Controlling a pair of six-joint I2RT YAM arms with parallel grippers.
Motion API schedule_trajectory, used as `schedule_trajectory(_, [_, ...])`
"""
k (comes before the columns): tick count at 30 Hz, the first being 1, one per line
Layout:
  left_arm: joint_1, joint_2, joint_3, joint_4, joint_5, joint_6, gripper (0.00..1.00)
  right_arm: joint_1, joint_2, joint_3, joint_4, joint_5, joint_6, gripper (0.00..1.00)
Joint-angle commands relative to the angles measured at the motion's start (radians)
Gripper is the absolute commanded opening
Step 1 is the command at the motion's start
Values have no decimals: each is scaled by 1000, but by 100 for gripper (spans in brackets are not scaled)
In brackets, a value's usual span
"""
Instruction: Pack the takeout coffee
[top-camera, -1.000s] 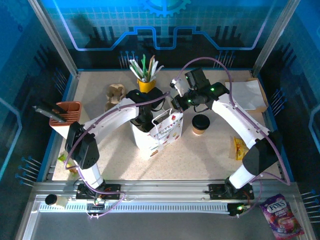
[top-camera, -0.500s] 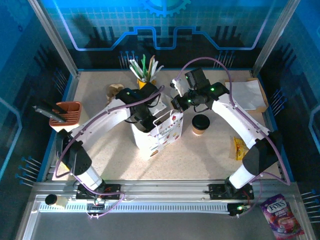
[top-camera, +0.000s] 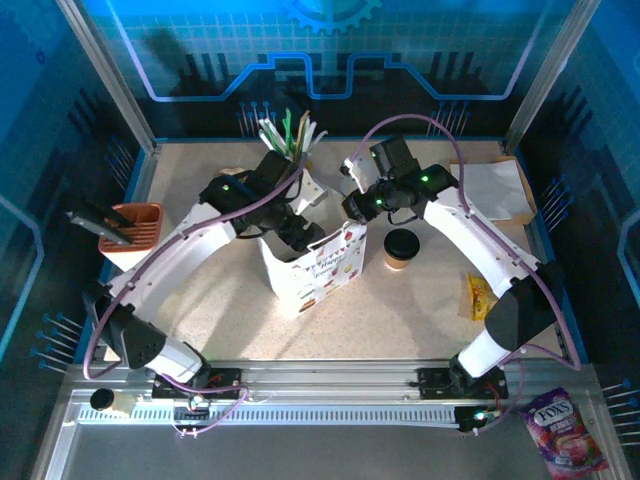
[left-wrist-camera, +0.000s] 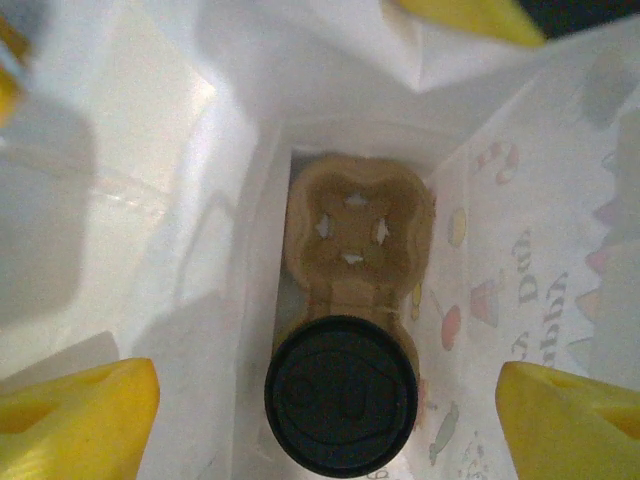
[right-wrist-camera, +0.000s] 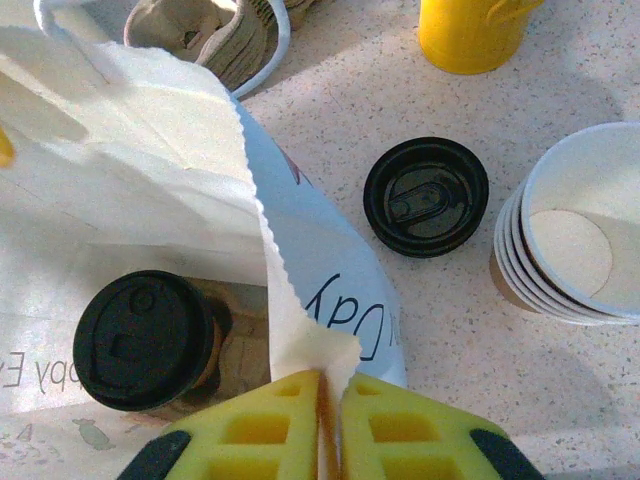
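**Pinching the bag rim: 1 coffee inside, 1 on the counter**

The right gripper (right-wrist-camera: 328, 400) has its 2 yellow jaws pressed together on the serrated top edge of the white paper bag (top-camera: 312, 268), with the paper caught between them. The bag stands upright mid-counter (top-camera: 420, 310) with its mouth open.

The left gripper (left-wrist-camera: 325, 372) hangs over the bag mouth and looks down into it at a slant. Its jaws are spread wide to either side and hold nothing.

The first coffee cup (left-wrist-camera: 340, 395), closed with a black lid, sits at the bottom of the bag in 1 pocket of a kraft cup carrier (left-wrist-camera: 355, 235). The carrier's other pocket is vacant. The right wrist view shows the same cup (right-wrist-camera: 150, 338) just inside the bag wall.

The second coffee cup (right-wrist-camera: 426, 196), also with a black lid, stands upright on the counter just outside the bag on the right arm's side (top-camera: 400, 248). A stack of lidless paper cups (right-wrist-camera: 565, 240) stands near it, and a yellow cup (top-camera: 290, 165) of utensils stands behind the bag.
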Motion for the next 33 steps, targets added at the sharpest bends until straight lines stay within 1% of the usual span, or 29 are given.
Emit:
schedule_trajectory(1, [12,-74,13,80,-45,-31,88,-3,-10,30,-19,13,-2,16])
schedule_trajectory(4, [15,-116,-6,124,-62,-41,88,-4,-21,35,-7,18,6,23])
schedule_trajectory(6, [15,-147,-22,158,-75,-48,88,-4,-32,35,9,21,15,30])
schedule_trajectory(10, [15,-210,-59,210,-175,-103,88,-19,-56,32,58,-28,59,41])
schedule_trajectory(12, [15,-248,-82,209,-263,-164,88,-31,-76,24,90,-62,85,46])
schedule_trajectory(14, [20,-287,-99,176,-346,-255,89,-54,-102,-5,140,-118,125,50])
schedule_trajectory(19, [28,-406,-203,45,-374,-457,89,-118,-142,-94,203,-267,200,57])
schedule_trajectory(21, [28,-464,-267,12,-324,-546,89,-127,-140,-114,202,-308,210,58])
schedule_trajectory(23, [27,-511,-338,9,-228,-632,88,-129,-137,-129,208,-356,222,59])
schedule_trajectory(25, [25,-548,-402,39,-119,-705,87,-128,-137,-148,231,-399,239,61])
schedule_trajectory(28, [24,-600,-478,110,-13,-781,86,-130,-142,-173,242,-444,251,61])
schedule_trajectory(30, [24,-621,-506,145,21,-805,85,-132,-153,-194,250,-482,260,62])
schedule_trajectory(33, [24,-622,-512,161,23,-802,84,-139,-192,-243,292,-524,288,62])
